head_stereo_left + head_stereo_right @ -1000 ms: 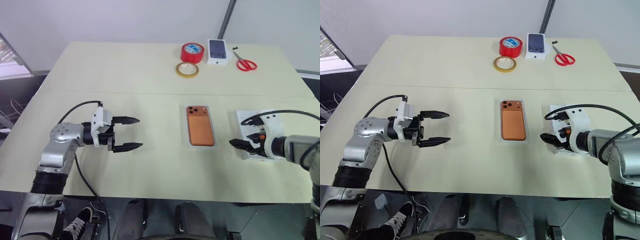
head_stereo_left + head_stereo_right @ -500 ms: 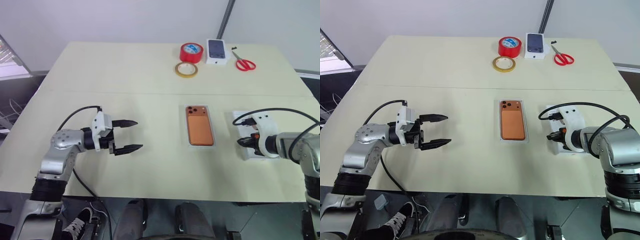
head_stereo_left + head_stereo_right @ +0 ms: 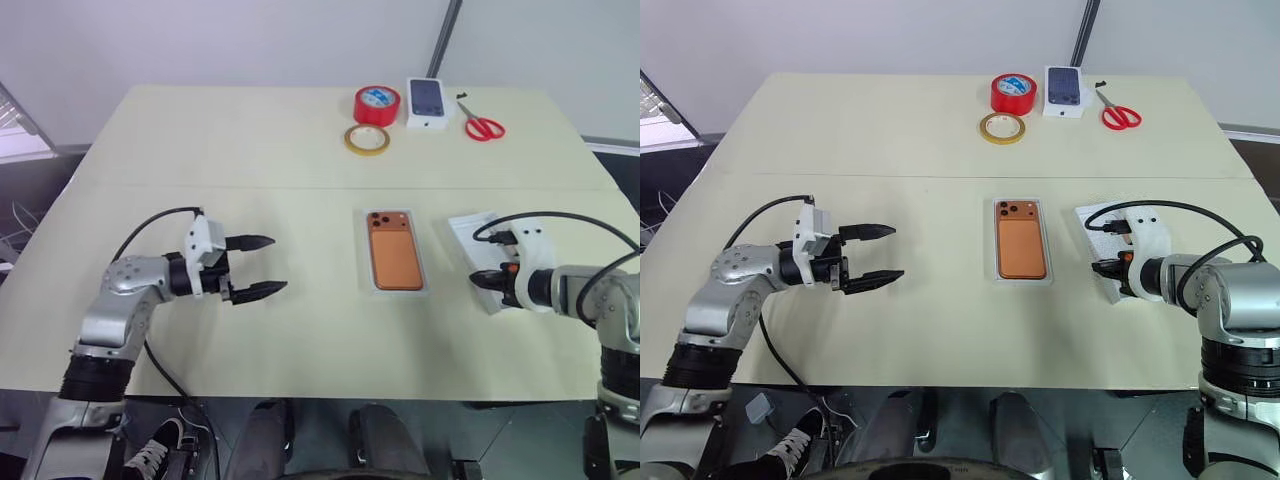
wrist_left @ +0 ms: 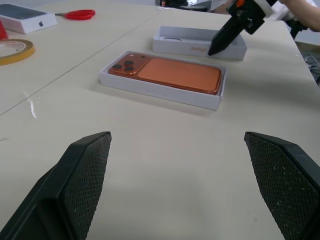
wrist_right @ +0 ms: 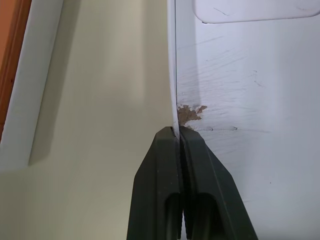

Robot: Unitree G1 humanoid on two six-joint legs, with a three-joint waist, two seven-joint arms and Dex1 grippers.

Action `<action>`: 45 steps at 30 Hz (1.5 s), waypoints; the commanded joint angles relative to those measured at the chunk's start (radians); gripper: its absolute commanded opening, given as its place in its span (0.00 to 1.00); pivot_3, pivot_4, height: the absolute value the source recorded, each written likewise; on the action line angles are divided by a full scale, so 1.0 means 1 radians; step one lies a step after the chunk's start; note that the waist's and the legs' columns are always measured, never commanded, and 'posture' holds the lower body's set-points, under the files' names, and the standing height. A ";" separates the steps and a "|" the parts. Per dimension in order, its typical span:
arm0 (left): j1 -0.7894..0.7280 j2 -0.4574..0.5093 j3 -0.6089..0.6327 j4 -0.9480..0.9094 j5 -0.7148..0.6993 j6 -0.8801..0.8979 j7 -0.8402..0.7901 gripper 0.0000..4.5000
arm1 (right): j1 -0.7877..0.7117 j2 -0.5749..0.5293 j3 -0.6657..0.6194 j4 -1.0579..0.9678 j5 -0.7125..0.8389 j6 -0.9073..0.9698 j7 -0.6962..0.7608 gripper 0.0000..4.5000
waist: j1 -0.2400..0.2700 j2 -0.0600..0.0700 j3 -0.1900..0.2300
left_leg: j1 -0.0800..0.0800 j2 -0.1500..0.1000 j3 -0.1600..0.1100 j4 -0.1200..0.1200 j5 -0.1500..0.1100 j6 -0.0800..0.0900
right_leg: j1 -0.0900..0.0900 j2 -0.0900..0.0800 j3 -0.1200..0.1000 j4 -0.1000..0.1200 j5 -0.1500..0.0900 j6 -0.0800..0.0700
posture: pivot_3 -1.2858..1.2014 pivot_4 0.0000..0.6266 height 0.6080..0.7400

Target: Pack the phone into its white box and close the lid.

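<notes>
The right gripper [image 5: 179, 131] has its two black fingers pressed together on the thin side wall of the lid [image 3: 1102, 222], pinching that wall between them at a small brown scuff in the cardboard. In the head views the wrist housing and cable cover much of the lid, so its far end and full outline are hard to make out; it sits slightly skewed to the table edge. The oval recess inside it is cut off at the frame edge in the right wrist view.

The phone [image 3: 393, 250] lies back-up in the white box [image 4: 150, 86], at the table's centre, just left of the lid and apart from it. Its long axis runs away from the robot, with the three-lens camera block at the far end.

The left gripper [image 3: 258, 266] hovers over bare table well to the left of the white box, fingers spread wide and holding nothing, pointing toward the phone.

Along the far edge stand a red tape roll [image 3: 377, 104], a yellowish tape ring [image 3: 367, 139], a printed phone carton [image 3: 427, 102] and red-handled scissors [image 3: 483, 126].
</notes>
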 commanded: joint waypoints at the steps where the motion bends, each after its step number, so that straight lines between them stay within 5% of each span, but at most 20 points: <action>1: -0.032 -0.008 0.004 -0.005 0.000 -0.017 0.010 1.00 | -0.169 0.087 -0.093 0.064 0.020 -0.023 -0.036 0.01 | -0.003 0.000 0.000 | 0.000 0.000 0.000 0.000 0.000 0.000 | 0.000 0.000 0.000 0.000 0.000 0.000 | 0.52 0.24 1.00; 8: -0.035 -0.024 0.001 -0.007 0.015 -0.024 0.038 1.00 | -0.414 0.374 -0.283 0.128 0.179 -0.028 -0.029 0.01 | 0.004 0.002 0.001 | 0.000 0.001 0.000 -0.004 0.000 0.000 | -0.003 0.002 0.000 0.001 0.000 0.000 | 0.52 0.24 1.00; 13: -0.049 -0.039 0.030 -0.017 -0.015 0.006 0.073 1.00 | -0.435 0.621 -0.425 0.024 0.296 0.061 -0.104 0.01 | 0.006 0.002 0.002 | -0.001 0.000 0.001 -0.005 0.001 -0.001 | -0.003 0.001 0.000 0.001 0.000 0.000 | 0.52 0.24 1.00; 18: -0.076 -0.097 0.057 -0.057 -0.052 0.020 0.157 1.00 | -0.290 0.771 -0.380 -0.066 0.574 0.111 -0.214 0.01 | 0.005 0.002 0.001 | 0.000 0.000 0.000 -0.005 0.001 -0.001 | -0.003 0.001 0.000 0.002 0.000 0.000 | 0.52 0.24 1.00; 22: -0.052 -0.131 0.029 -0.116 -0.060 0.046 0.195 1.00 | -0.145 0.705 -0.270 -0.066 0.763 0.111 -0.319 0.01 | 0.003 0.002 0.001 | 0.000 0.000 0.000 -0.005 0.001 -0.001 | -0.003 0.000 0.001 0.002 0.000 0.000 | 0.52 0.24 1.00; 25: -0.027 -0.149 0.009 -0.134 -0.055 0.039 0.198 0.82 | -0.097 0.683 -0.281 -0.027 0.794 0.111 -0.406 0.00 | -0.001 0.003 0.001 | 0.000 0.000 0.001 -0.005 0.001 -0.001 | -0.003 0.001 0.001 0.002 0.000 0.000 | 0.52 0.24 1.00; 33: -0.021 -0.206 -0.058 -0.088 -0.016 0.015 0.212 0.00 | -0.119 0.675 -0.313 0.105 0.932 0.077 -0.577 0.00 | 0.001 0.003 0.001 | 0.001 0.000 0.001 -0.005 0.001 -0.001 | -0.003 0.002 0.001 0.002 0.000 0.000 | 0.52 0.24 1.00; 45: -0.141 -0.353 -0.134 0.112 0.164 -0.118 0.353 0.00 | -0.118 0.468 -0.246 0.236 0.898 -0.097 -0.553 0.00 | 0.006 0.002 0.001 | 0.000 0.000 0.001 -0.003 0.001 -0.001 | -0.001 0.004 0.000 0.001 0.000 0.000 | 0.52 0.24 1.00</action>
